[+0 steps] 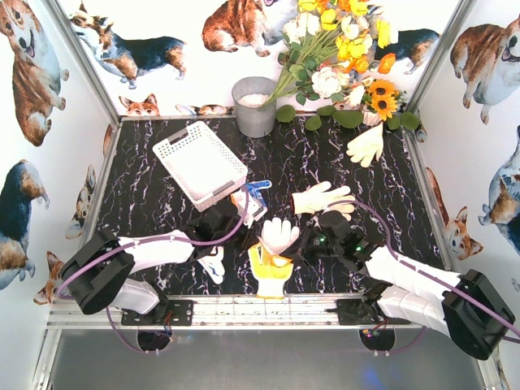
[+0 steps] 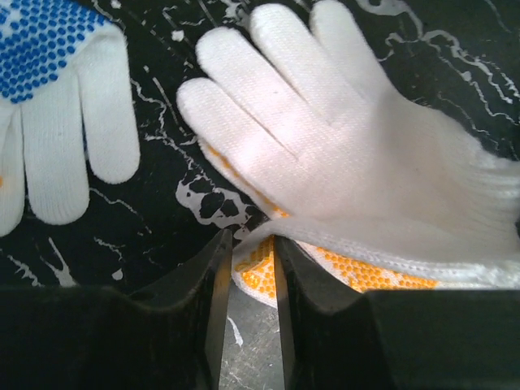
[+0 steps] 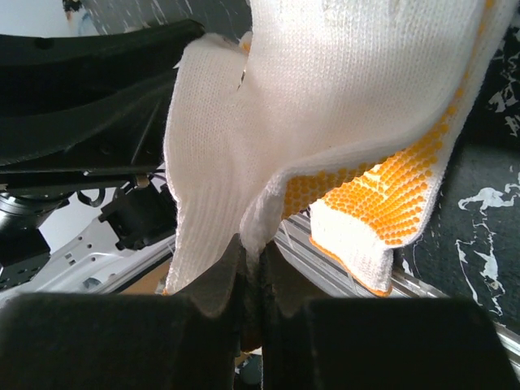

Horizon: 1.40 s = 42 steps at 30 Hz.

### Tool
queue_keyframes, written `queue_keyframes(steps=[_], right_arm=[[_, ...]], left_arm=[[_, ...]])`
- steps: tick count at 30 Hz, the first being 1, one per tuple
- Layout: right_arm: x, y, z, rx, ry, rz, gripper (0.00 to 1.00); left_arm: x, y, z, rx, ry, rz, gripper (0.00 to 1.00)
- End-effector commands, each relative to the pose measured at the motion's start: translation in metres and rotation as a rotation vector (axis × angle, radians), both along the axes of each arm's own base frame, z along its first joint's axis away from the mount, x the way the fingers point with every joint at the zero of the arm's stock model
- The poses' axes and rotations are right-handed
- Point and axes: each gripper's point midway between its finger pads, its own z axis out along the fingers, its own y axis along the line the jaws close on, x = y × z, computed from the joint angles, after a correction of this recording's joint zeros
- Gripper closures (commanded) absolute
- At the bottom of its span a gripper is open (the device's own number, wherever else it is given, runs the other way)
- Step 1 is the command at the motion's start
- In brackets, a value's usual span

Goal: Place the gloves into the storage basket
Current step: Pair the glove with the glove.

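My right gripper (image 1: pixel 299 244) (image 3: pixel 252 244) is shut on a fold of a white knit glove (image 1: pixel 279 234) (image 3: pixel 325 106) and holds it up near the table's front. An orange-and-white dotted glove (image 1: pixel 270 272) (image 3: pixel 382 211) hangs under it. My left gripper (image 1: pixel 244 230) (image 2: pixel 248 240) is narrowly open, with the edge of the orange-dotted glove (image 2: pixel 260 264) at its tips, under the white glove (image 2: pixel 325 154). A blue-and-white glove (image 1: pixel 253 197) (image 2: pixel 49 73) lies close by. The white lattice storage basket (image 1: pixel 199 162) sits at the back left with no glove in it.
A grey metal bucket (image 1: pixel 254 106) and a flower bunch (image 1: pixel 341 49) stand at the back. A cream glove (image 1: pixel 323 197) lies mid-right, another (image 1: pixel 367 145) at the back right, and a white one (image 1: pixel 213 264) beside the left arm. The metal front rail (image 1: pixel 268 307) is close.
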Motion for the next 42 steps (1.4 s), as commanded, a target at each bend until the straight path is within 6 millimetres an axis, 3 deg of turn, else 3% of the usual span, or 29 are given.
queue_keyframes(steps=[1, 9, 14, 25, 31, 38, 42], right_arm=[[-0.001, 0.009, 0.006, 0.044, -0.022, 0.016, 1.0], [-0.003, 0.01, 0.003, 0.04, -0.018, 0.018, 1.0], [-0.004, 0.009, 0.001, 0.037, -0.014, 0.015, 1.0], [-0.002, 0.011, 0.001, 0.048, -0.011, 0.01, 1.0], [-0.009, 0.005, -0.014, 0.009, 0.023, 0.017, 1.0], [-0.015, 0.0, -0.026, -0.027, 0.051, 0.027, 0.68], [-0.021, -0.003, -0.029, -0.037, 0.069, 0.043, 0.54]], left_arm=[[0.009, 0.013, -0.007, 0.048, -0.021, 0.071, 0.77], [0.001, 0.005, -0.006, 0.013, 0.001, 0.02, 0.64], [-0.005, 0.008, -0.013, 0.018, 0.032, 0.021, 0.64], [0.001, 0.032, -0.028, 0.105, 0.042, 0.158, 0.69], [0.012, 0.024, -0.025, 0.083, 0.033, 0.188, 0.69], [0.026, 0.013, -0.019, 0.036, 0.022, 0.232, 0.65], [0.031, 0.025, -0.012, 0.049, 0.013, 0.322, 0.61]])
